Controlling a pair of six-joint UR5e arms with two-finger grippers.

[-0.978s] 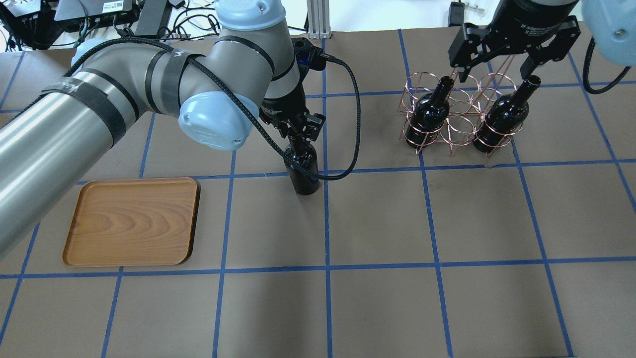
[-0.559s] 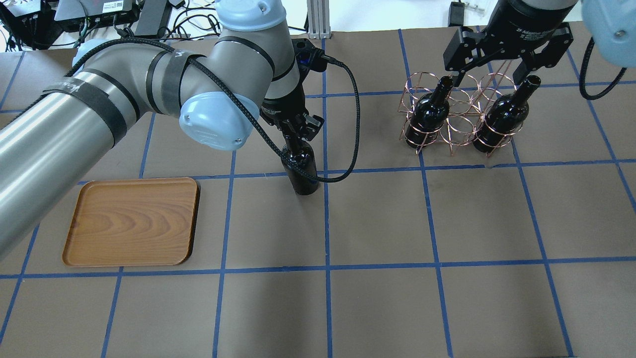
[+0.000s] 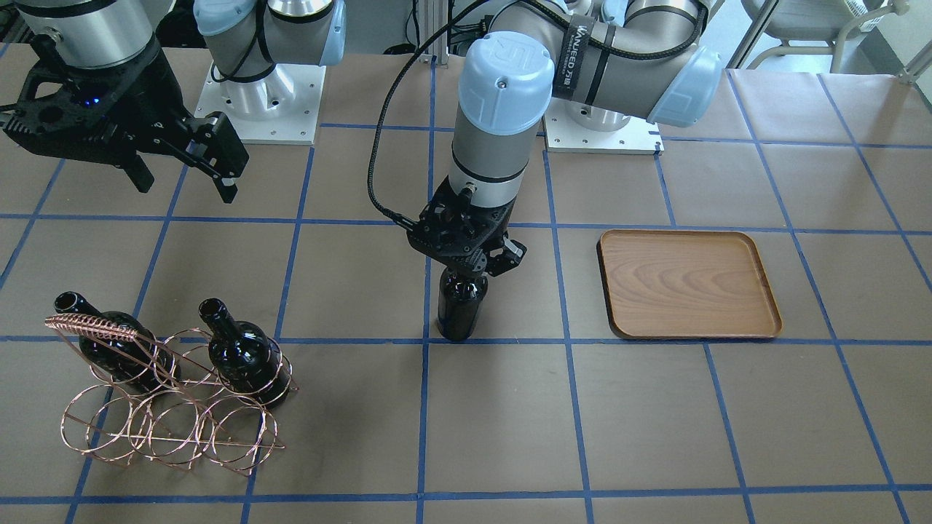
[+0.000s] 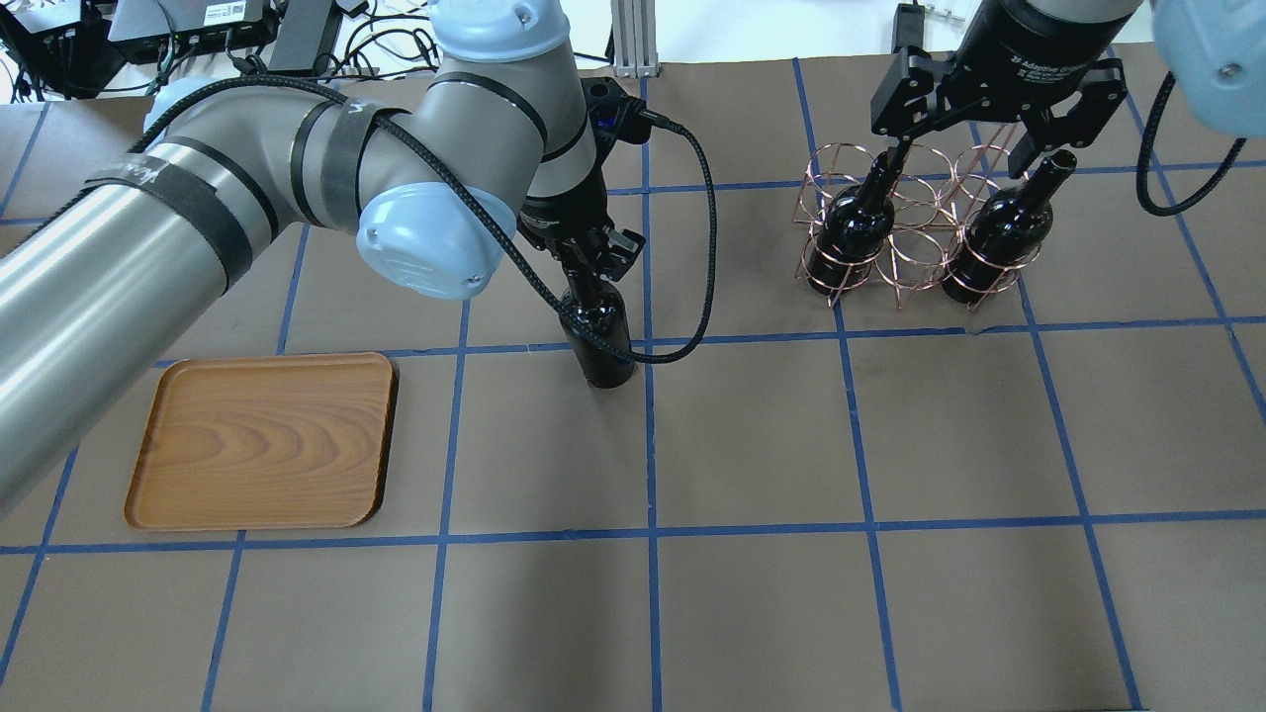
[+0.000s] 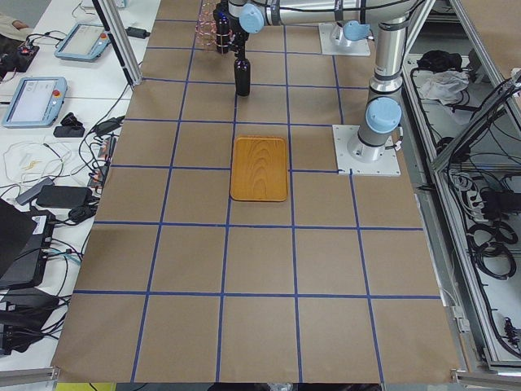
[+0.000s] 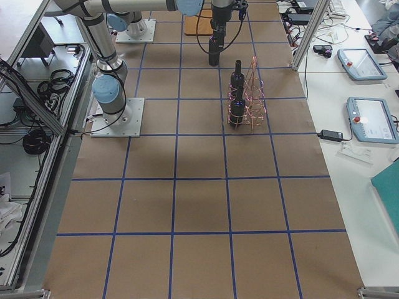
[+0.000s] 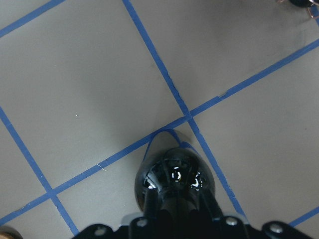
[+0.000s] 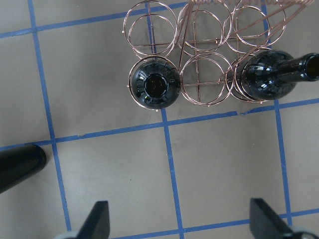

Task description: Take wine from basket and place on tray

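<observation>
- Flat rectangular brown wooden tray [image 4: 262, 440]: rounded corners, low raised rim, clear grain. Its whole floor shows.
- Glossy near-black glass wine bottle [image 4: 598, 336], slim neck, no label: upright, on the robot's right of the tray and well apart from it. Its base sits by a blue tape crossing. Not on the tray yet.
- Left gripper [image 4: 588, 272], black, two-finger: comes straight down and is clamped on the bottle's neck. The base rests on the table.
- Matte brown paper table cover [image 4: 752, 445] with a blue tape grid: the stretch from the bottle to the tray's near rim is flat paper only.
- Black braided cable [image 4: 707, 247]: loops off the left wrist and hangs beside the bottle, on the side away from the tray.
- Copper wire basket [image 4: 915, 247], round rings with a coiled handle bar: further right of the tray, beyond the held bottle. Two matching dark bottles [image 4: 851, 222] lean in its outer rings, one ring between them.
- Right gripper [image 4: 964, 158]: fingers spread wide, gripping nothing. It hovers over bare table on the robot's side of the basket, farthest from the tray.
</observation>
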